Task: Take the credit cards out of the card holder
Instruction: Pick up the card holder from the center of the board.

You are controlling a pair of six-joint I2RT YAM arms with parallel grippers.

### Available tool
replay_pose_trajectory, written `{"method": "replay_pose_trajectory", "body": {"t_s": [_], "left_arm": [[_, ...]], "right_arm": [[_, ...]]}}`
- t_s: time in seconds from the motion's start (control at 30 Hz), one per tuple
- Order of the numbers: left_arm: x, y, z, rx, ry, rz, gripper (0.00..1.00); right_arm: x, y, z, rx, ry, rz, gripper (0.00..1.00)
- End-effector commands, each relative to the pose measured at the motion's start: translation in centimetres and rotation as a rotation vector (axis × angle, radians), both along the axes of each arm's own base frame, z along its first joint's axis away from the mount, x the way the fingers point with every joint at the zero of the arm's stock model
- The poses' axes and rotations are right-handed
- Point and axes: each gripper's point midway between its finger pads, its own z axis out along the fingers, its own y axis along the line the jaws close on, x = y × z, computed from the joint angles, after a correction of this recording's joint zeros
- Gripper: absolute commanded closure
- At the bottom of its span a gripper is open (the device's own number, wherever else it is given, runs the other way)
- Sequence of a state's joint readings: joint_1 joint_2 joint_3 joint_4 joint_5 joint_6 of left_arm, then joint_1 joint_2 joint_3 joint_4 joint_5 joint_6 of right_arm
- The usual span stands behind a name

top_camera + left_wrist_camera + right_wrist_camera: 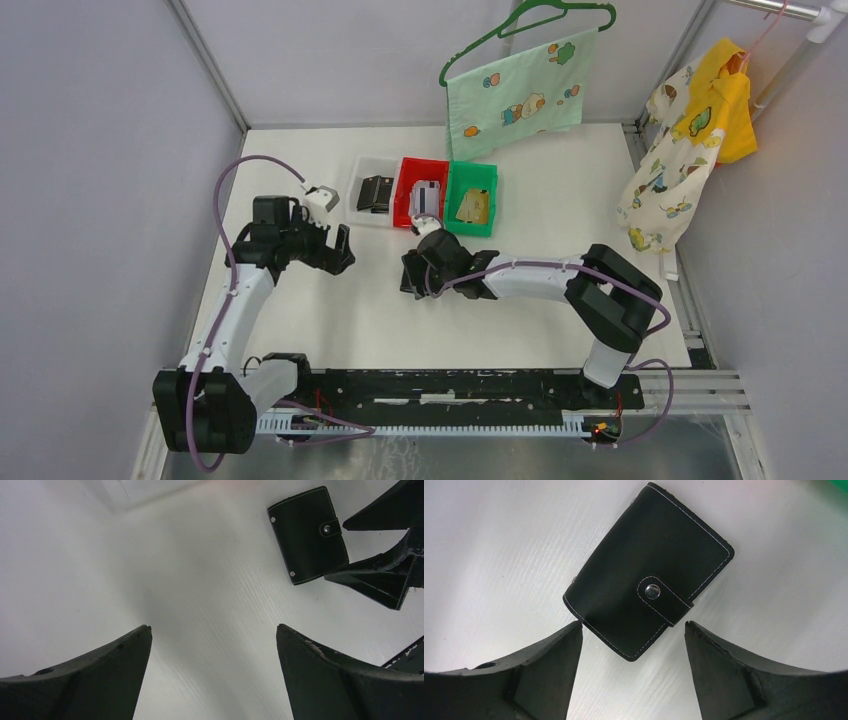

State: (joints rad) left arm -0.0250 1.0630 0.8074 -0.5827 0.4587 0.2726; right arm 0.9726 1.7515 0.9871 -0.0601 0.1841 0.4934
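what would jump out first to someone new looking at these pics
The black card holder, snapped shut, lies flat on the white table just ahead of the right gripper, whose jaws stand open. Farther back a clear bin, a red bin and a green bin sit in a row, with a pale green cloth hanging behind.

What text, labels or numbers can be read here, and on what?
No readable text.
Card holder: plain black, stitching and snap, no brand.
Whitish card in red bin, tan card in green bin: too small to read.
Green cloth, yellow cloth: cartoon prints, no letters visible.
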Motion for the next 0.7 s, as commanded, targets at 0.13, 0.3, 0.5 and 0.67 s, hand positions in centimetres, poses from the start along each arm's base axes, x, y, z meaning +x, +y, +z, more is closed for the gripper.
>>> {"method": "replay_pose_trajectory", "body": {"t_s": [0.13,0.3,0.5,0.67], "left_arm": [[-0.5,-0.8,1.7,0.002,-0.062,-0.096,0.0],[-0.7,-0.9,1.9,-0.004,-0.067,-0.109,0.0],[-0.9,-1.2,2.0,-0.012,-0.066,-0.126,0.0],[-1.1,-1.2,2.2,-0.012,-0.07,-0.137,0.02]], "right_arm": [[0.9,1.3,1.2,0.097,0.013,-0.03,0.18],[2.6,0.8,1.3,0.134,0.02,-0.077,0.19],[3.7,1.3,0.3,0.114,0.028,-0.102,0.2],[4.2,1.4,-0.7,0.091,0.035,-0.119,0.27]]}}
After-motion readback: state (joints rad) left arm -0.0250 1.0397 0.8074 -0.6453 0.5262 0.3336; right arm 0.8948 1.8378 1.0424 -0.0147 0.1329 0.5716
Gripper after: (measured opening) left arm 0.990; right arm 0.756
